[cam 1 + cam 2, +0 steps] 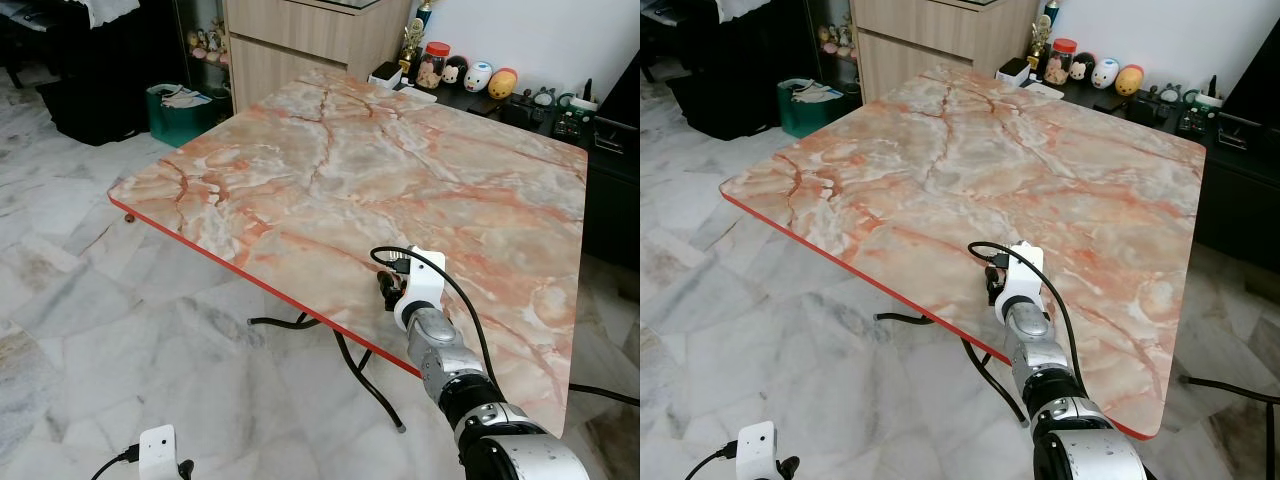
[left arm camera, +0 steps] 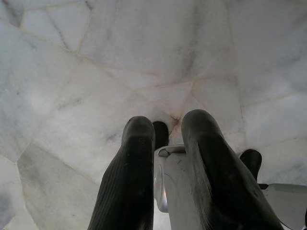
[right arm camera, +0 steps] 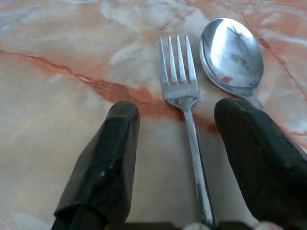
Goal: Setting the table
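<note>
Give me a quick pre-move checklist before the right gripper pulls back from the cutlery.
1. Fork lying flat on the marble table: ok.
2. Spoon beside the fork, bowl up: ok.
3. Right gripper open, the fork handle running between its fingers: ok.
4. Right finger clear of the spoon handle: cannot tell, it hides the handle.
5. Cutlery well in from the table's red edge: cannot tell.
6. Left gripper high over the floor, away from the table: ok.

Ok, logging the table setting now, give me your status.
Right gripper open over the marble table, near its front edge. Fork lies flat between the fingers, spoon beside it. Left gripper idle above the floor. Nothing in the way.
</note>
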You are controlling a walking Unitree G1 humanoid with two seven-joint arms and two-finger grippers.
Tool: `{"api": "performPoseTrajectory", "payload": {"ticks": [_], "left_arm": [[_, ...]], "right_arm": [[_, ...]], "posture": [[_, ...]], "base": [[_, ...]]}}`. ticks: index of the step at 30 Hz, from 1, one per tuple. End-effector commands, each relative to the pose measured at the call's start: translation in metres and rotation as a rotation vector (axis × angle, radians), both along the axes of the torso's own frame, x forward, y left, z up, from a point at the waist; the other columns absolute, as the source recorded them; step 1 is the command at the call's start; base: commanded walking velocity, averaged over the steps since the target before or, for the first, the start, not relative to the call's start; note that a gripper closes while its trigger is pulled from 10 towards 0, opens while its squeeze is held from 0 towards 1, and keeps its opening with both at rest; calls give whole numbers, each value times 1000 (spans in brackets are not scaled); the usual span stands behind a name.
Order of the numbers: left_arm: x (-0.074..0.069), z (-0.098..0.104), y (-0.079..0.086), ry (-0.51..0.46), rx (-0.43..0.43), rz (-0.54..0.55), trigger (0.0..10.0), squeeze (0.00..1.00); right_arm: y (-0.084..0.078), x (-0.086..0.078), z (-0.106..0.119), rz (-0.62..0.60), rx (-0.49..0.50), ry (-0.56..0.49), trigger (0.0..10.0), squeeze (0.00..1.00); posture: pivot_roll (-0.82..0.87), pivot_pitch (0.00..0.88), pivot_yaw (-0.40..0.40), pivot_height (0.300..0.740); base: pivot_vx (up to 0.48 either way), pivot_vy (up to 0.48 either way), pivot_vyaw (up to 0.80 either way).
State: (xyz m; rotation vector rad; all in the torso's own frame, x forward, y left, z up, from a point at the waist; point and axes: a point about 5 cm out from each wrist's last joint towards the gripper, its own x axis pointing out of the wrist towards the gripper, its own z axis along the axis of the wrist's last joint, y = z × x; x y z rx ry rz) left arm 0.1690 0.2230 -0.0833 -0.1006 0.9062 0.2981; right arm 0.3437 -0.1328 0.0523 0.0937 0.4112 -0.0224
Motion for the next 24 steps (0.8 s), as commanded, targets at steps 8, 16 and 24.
{"api": "performPoseTrajectory", "payload": {"ticks": [8, 16, 24], "left_arm": [[-4, -3, -1, 30, -8, -5, 10000, 0], [-6, -3, 0, 36, -11, -5, 10000, 0], [-7, -3, 2, 41, -10, -4, 10000, 0]], "right_arm": [[-2, -2, -7, 8, -1, 76, 10000, 0], [-2, -5, -12, 8, -12, 88, 0, 0], [-1, -6, -13, 18, -13, 103, 0, 0]], "posture": [[36, 18, -90, 740], [36, 20, -89, 740], [37, 22, -88, 740]], "base": [[0, 0, 0], [0, 0, 0], [0, 0, 0]]}}
